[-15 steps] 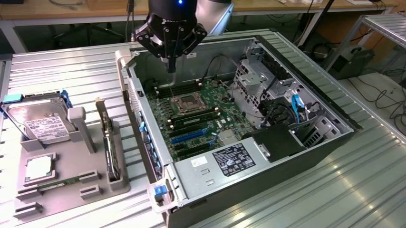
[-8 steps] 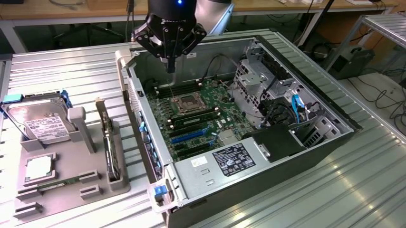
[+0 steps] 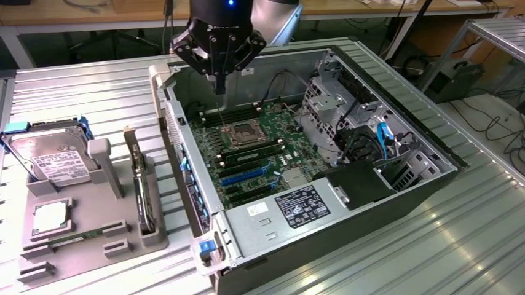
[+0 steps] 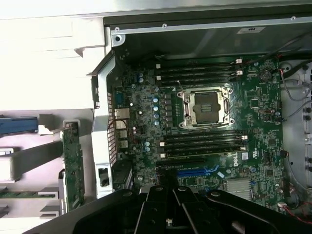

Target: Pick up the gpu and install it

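Pincer (image 3: 220,90), clenched empty, hangs above the open computer case (image 3: 410,101); the gpu (image 3: 146,200) stands edgewise in the grey holder (image 3: 82,243) alongside.

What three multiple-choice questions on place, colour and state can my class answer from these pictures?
1. Where is the gpu? A) on edge in the grey holder beside the case; B) plugged in inside the case; C) on the floor.
2. What colour is the long expansion slot on the motherboard? A) red; B) blue; C) yellow.
3. How is the gripper? A) wide open; B) shut on the gpu; C) shut and empty, above the open case.
Key: 1A, the card stands in the holder; 2B, the slot shows blue; 3C, its jaws meet with nothing between.
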Action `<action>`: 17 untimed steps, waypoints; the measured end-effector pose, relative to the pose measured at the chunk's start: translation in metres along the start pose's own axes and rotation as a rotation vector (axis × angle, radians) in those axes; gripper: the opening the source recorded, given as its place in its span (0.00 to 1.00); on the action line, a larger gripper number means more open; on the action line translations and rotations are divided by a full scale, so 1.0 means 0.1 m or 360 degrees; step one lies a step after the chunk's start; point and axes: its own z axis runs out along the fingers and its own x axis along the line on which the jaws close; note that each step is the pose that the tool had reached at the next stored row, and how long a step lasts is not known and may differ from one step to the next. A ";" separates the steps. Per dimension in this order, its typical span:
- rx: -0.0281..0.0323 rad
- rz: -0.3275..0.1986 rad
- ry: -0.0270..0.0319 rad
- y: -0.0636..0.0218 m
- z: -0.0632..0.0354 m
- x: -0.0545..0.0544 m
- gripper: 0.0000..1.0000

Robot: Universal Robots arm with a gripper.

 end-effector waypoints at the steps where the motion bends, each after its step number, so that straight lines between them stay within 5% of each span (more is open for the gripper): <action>1: -0.00001 0.0000 0.00000 0.000 0.000 0.00 0.11; 17: 0.00000 0.0000 0.00000 -0.004 -0.001 0.05 0.11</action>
